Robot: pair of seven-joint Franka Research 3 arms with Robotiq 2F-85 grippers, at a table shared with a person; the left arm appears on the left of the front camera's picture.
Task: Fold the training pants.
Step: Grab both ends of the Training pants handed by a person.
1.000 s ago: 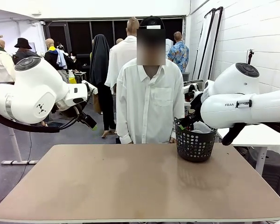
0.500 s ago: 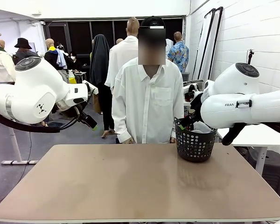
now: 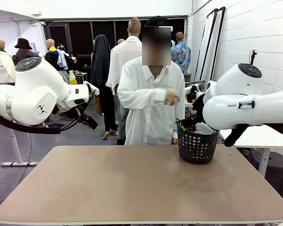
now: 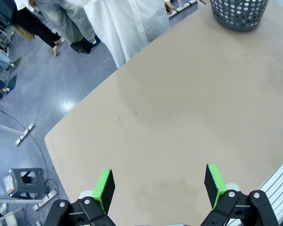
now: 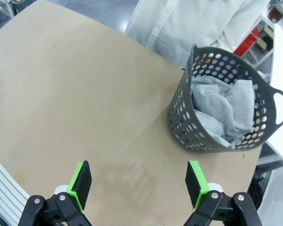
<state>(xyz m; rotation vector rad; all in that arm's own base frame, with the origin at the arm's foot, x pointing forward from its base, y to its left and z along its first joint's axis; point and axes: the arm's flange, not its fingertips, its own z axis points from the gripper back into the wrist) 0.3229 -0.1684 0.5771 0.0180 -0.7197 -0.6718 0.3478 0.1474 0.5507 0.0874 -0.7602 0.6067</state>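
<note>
The training pants (image 5: 226, 110) lie bunched in the basket (image 5: 179, 129) beyond the right claw (image 5: 137, 165), nothing folded yet, while it and the left claw (image 4: 158, 170) gape empty.

left pincer (image 4: 158, 181) and right pincer (image 5: 138, 181) gape wide.

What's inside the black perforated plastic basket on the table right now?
Crumpled light grey jersey training pants fill the black perforated plastic basket, bunched up rather than folded. The fabric covers the basket's floor, so whether anything lies beneath cannot be seen.
</note>
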